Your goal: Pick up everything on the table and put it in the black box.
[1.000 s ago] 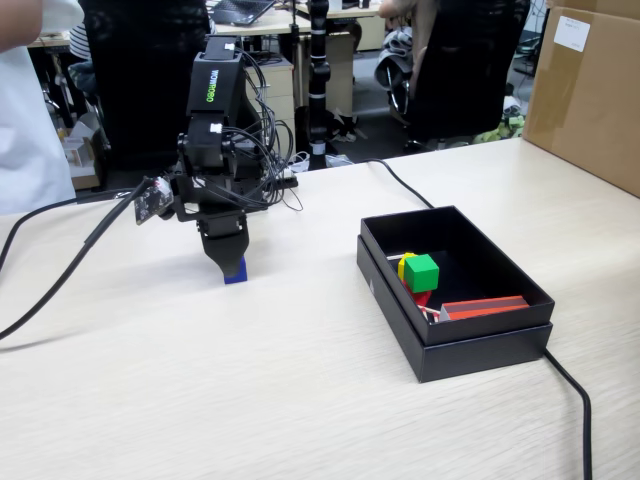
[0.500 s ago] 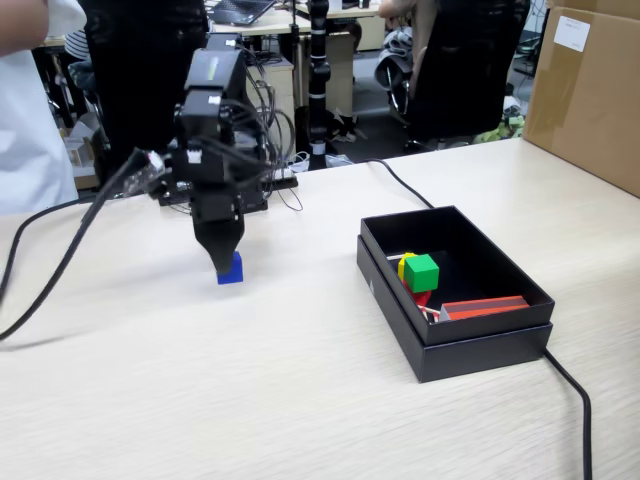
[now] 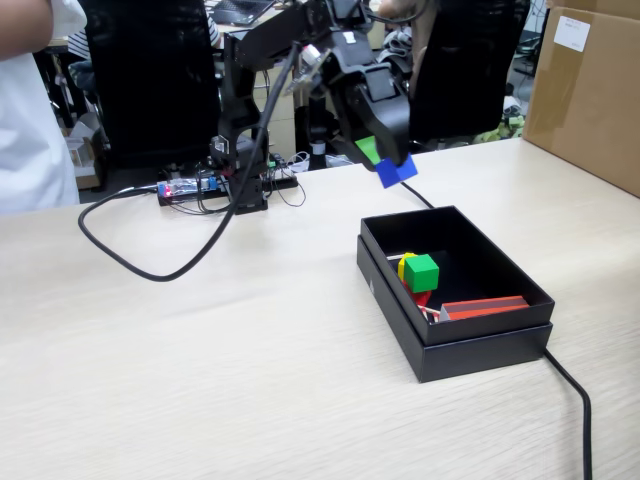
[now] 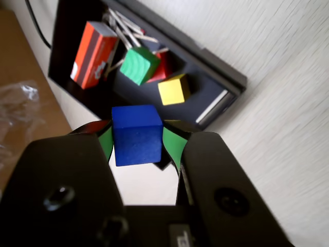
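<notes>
Blue and solid-coloured, a small cube (image 3: 396, 170) is hanging in the air in the fixed view, pinched by the black gripper (image 3: 393, 163) of the hobby arm above the far left corner of the black box (image 3: 470, 345). That box, a shallow rectangle of matte black cardboard, is sitting on the pale wood-grain table (image 3: 200, 360), its near wall facing the camera. Inside it, the green cube (image 3: 421, 272) is resting against the yellow cube (image 3: 405, 264), with a red-orange strip (image 3: 484, 306) lying along the near right side. A glossy black cable (image 3: 150, 262) is looping across the table to the left, and a brown cardboard carton (image 3: 590, 90) is standing at the far right. One second earlier the gripper was down at the table on the left, closing around the blue cube; now it is raised and swung right to the box.

Seen from the wrist, the green-lined fingers (image 4: 106, 141) are clamping the blue cube's (image 4: 136, 135) smooth sides. Beyond it, in the box (image 4: 226, 82), the green cube (image 4: 139, 65) is leaning on the red cube (image 4: 163, 67), the yellow cube (image 4: 174, 89) is lying just beside them, and the red-orange strip (image 4: 95, 53) is showing as a slim block.
</notes>
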Robot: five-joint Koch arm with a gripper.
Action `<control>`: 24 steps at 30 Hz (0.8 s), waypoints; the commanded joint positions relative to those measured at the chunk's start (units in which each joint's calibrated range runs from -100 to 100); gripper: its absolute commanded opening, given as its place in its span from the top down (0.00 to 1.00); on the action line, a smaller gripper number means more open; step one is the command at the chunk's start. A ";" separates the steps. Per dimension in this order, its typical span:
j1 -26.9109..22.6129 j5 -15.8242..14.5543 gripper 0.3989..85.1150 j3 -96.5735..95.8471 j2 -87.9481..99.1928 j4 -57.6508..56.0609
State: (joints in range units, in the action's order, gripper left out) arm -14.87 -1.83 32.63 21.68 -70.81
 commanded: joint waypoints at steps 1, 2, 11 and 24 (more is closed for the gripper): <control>-1.27 -0.54 0.94 8.62 -7.40 0.01; -1.37 -0.59 0.94 9.34 -9.23 0.01; -1.66 -2.05 0.94 10.79 -26.79 -0.34; -0.49 -1.42 0.56 8.89 -15.09 -1.80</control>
State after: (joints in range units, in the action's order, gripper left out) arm -16.04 -3.93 38.48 -4.34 -72.28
